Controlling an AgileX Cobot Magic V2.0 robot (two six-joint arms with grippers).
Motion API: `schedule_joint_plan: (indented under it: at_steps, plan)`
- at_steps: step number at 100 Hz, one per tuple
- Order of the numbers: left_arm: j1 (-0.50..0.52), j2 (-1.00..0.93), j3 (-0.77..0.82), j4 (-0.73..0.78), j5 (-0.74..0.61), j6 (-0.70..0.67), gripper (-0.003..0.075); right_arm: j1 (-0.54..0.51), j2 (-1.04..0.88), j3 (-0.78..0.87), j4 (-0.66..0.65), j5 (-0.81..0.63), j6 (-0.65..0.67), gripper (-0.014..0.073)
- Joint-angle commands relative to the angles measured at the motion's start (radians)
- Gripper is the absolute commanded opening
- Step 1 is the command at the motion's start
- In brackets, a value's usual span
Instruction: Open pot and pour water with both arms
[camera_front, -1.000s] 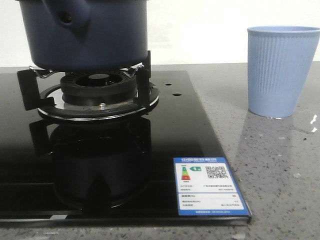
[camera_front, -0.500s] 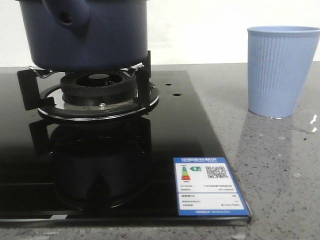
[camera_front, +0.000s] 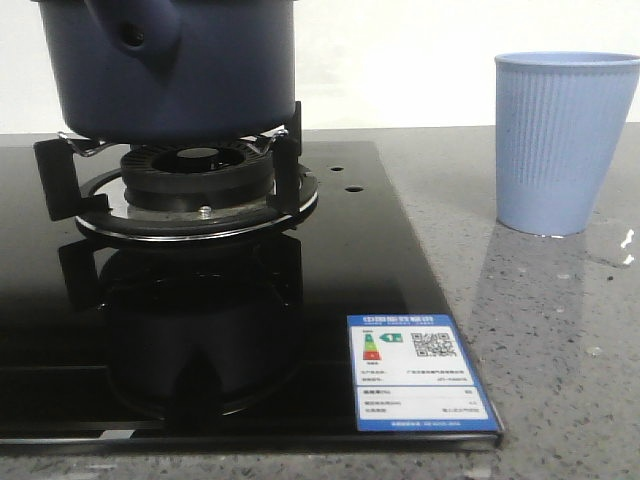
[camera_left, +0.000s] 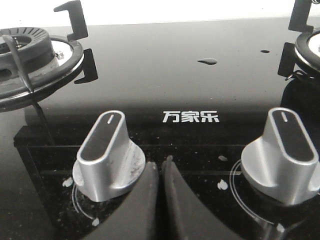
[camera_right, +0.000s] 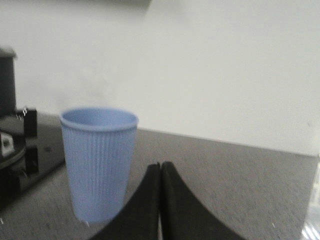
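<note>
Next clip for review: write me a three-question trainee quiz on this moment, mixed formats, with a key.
1. True or false: the pot rests on the burner stand of the black stove.
2. Multiple choice: where does the cup stand? A) on the stove glass B) on the grey counter, right of the stove C) inside the pot
3. Fill in: the left gripper hangs just above the stove's two silver ____, its fingers together; the right gripper is also shut, holding nothing.

Key: 1 true. 2 B. 3 knobs.
</note>
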Motion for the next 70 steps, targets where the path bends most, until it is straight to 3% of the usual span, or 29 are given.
schedule_joint_plan:
  at_steps: [1,20,39,50,70]
  plan:
    - [0.000,-0.025,0.040,0.019,-0.058,-0.008,-0.0019,-0.005,-0.022,0.005,0.052,-0.192,0.059,-0.0074]
    - [0.000,-0.025,0.040,0.015,-0.187,-0.008,-0.0019,-0.005,-0.022,0.004,0.189,-0.134,0.152,-0.0074]
    - [0.000,-0.025,0.040,-0.003,-0.435,-0.008,-0.0019,-0.005,-0.022,0.004,0.390,-0.099,0.155,-0.0074]
    - [0.000,-0.025,0.040,-0.223,-0.573,-0.012,-0.0019,-0.005,-0.022,-0.003,0.433,-0.142,0.155,-0.0074]
    - [0.000,-0.025,0.036,-0.669,-0.723,-0.012,-0.0019,-0.005,-0.022,-0.078,0.433,-0.002,0.155,-0.0074]
